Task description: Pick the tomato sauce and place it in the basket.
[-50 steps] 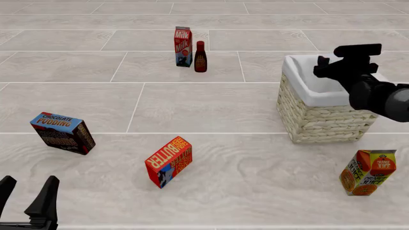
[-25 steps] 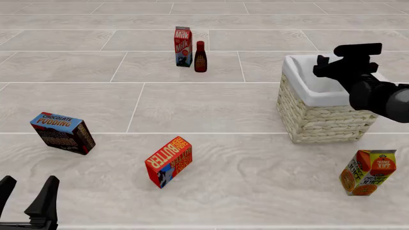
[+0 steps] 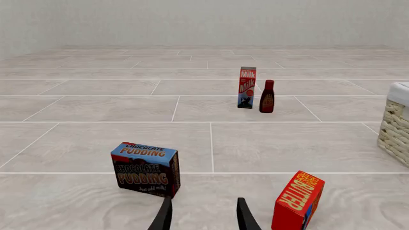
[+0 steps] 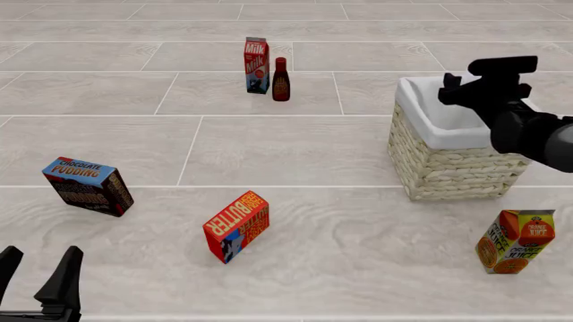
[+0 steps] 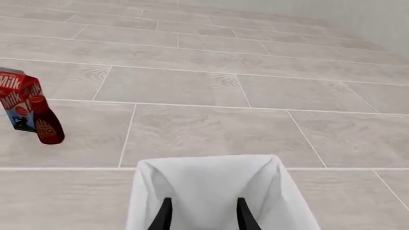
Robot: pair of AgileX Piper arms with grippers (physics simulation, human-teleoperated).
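left wrist: left gripper (image 3: 203, 216) parted, empty, low near pudding box (image 3: 147, 169); no can seen | front: right gripper (image 4: 465, 86) over basket (image 4: 452, 168), spread unclear here | right wrist: fingers (image 5: 164, 215) apart, nothing between, above white lining; can not visible, judged inside basket, task likely near done

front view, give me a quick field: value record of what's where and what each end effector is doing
basket: right side, white lining, nothing seen inside
tomato sauce: not visible in any view
right end effector: over the basket, open, empty
left end effector: near left edge, open, empty
milk carton: far centre, upright, beside dark red bottle
chocolate pudding box: left
butter box: near centre
orange juice carton: near right, tilted
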